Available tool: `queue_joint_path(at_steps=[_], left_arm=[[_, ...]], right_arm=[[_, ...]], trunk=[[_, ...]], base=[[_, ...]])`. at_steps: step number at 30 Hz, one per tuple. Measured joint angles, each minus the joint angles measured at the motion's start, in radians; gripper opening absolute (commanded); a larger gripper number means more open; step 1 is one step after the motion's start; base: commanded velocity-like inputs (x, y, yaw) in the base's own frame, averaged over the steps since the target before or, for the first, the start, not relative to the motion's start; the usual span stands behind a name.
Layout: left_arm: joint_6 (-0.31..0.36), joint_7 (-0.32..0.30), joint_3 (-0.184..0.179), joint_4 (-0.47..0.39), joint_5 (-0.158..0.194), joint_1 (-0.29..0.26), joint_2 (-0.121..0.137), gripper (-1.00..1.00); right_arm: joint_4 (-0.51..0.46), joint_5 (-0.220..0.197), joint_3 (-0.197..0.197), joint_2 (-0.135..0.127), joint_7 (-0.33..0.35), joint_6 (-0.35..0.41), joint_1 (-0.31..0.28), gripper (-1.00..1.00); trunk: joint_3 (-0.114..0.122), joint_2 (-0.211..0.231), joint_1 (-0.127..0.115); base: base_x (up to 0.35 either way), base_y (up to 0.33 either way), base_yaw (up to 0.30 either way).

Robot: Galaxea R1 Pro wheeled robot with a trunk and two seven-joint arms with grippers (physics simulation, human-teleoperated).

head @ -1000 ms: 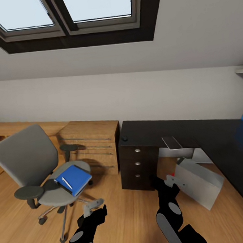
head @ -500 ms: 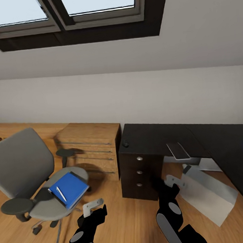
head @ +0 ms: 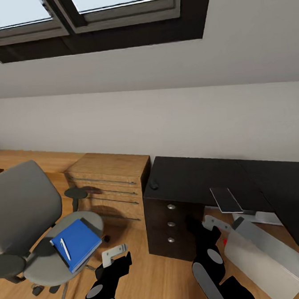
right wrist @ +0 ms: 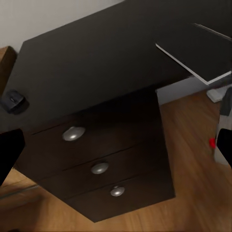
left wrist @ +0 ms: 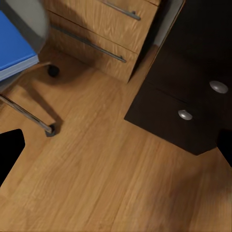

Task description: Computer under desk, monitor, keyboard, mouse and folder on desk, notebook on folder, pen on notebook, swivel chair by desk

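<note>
You are facing the glossy black desk (head: 200, 177) in an attic bedroom: a sloped grey-white ceiling with a black-framed skylight (head: 91, 19) above, a pale wall behind the desk, and a light wood floor (head: 154, 278) below. Take the desk as your landmark. The small dark mouse (head: 154, 184) sits on its top near the left edge, over a black three-drawer block (head: 170, 228) with round silver knobs. Farther right on the top, a flat dark slab with a thin pale edge, probably the keyboard (head: 226, 200), lies partly over the front edge. On the floor by the desk's front right lies the light grey computer (head: 264, 259), tilted, with a red dot at its near corner. Against the desk's left side stands a light wooden drawer unit (head: 109, 185). Left of that is the grey swivel chair (head: 34, 229), well apart from the desk; the blue folder (head: 76, 244) lies on its seat with the pen (head: 65, 249) on top.

Your left tool (head: 113, 255) hangs over the floor between chair and desk; your right tool (head: 215, 224) is in front of the drawer block. For both, I cannot tell how wide the fingers stand.
</note>
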Motion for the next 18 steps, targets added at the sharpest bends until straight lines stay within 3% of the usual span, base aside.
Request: queue_joint_path(at_steps=[18], left_arm=[[0.000, 0.000, -0.001, 0.000, 0.000, 0.000, 0.000, 1.00]], right_arm=[[0.004, 0.000, 0.003, 0.000, 0.003, 0.001, -0.001, 1.00]], trunk=[[0.000, 0.000, 0.000]], base=[[0.268, -0.231, 0.273]])
